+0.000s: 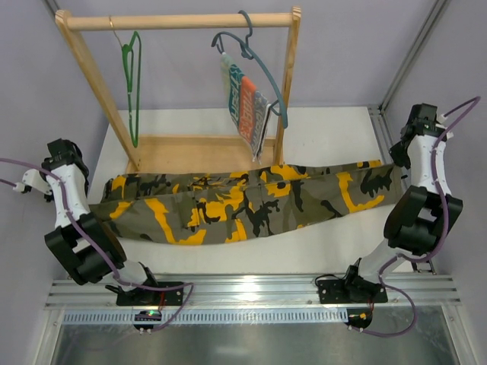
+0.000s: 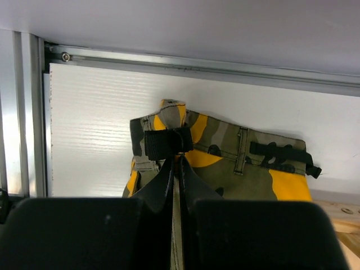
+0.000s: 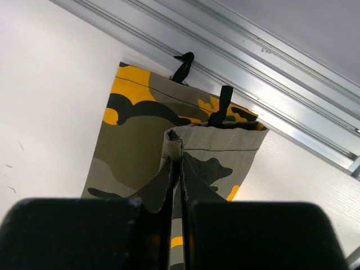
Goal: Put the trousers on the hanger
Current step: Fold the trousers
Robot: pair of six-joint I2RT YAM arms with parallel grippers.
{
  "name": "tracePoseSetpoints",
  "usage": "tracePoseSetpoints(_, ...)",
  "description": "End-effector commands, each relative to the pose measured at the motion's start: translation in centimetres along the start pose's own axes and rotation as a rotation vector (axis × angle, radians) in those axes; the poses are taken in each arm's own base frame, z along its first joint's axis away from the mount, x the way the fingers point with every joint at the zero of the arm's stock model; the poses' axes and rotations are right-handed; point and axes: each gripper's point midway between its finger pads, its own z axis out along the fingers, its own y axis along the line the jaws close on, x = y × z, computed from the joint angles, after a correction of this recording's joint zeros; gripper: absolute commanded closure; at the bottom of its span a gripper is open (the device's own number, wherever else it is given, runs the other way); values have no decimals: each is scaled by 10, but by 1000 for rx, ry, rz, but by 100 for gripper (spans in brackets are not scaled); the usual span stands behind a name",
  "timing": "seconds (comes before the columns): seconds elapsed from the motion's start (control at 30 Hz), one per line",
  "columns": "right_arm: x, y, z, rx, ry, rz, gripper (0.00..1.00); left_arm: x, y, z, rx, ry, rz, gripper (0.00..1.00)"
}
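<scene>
Left pincer [image 2: 175,164], right pincer [image 3: 180,162]: both closed.

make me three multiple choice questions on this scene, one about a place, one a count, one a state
1. Where on the rail of the wooden rack does the green hanger hang?
A) left part
B) middle
C) right end

2. How many hangers are on the rack?
A) one
B) two
C) three

3. The left end effector and right end effector are:
A) both open
B) both shut on the trousers
C) one open, one shut

Answers:
1 A, its hook sits over the rail near the left post.
2 B, the green one plus a grey-blue hanger carrying a striped cloth.
3 B, each wrist view shows closed fingers pinching camouflage fabric.
</scene>
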Motion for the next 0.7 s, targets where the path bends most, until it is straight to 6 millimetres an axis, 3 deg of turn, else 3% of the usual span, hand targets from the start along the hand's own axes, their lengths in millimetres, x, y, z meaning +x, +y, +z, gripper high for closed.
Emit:
tracePoseSetpoints(0.0, -42, 12, 5, 20, -134, 54, 96, -27, -18, 6, 33, -115, -81, 99)
tracePoseSetpoints(0.17, -44, 31, 26, 11, -112, 22, 96, -19, -29, 17, 42, -84, -68, 100)
tracePoseSetpoints(0.43, -23, 41, 68, 29, -17, -37, 96, -10, -39, 28, 60, -55, -37, 100)
tracePoseSetpoints(0.67, -28, 72, 74, -98, -19, -48, 96, -7, -59, 27, 203, -35, -75, 99)
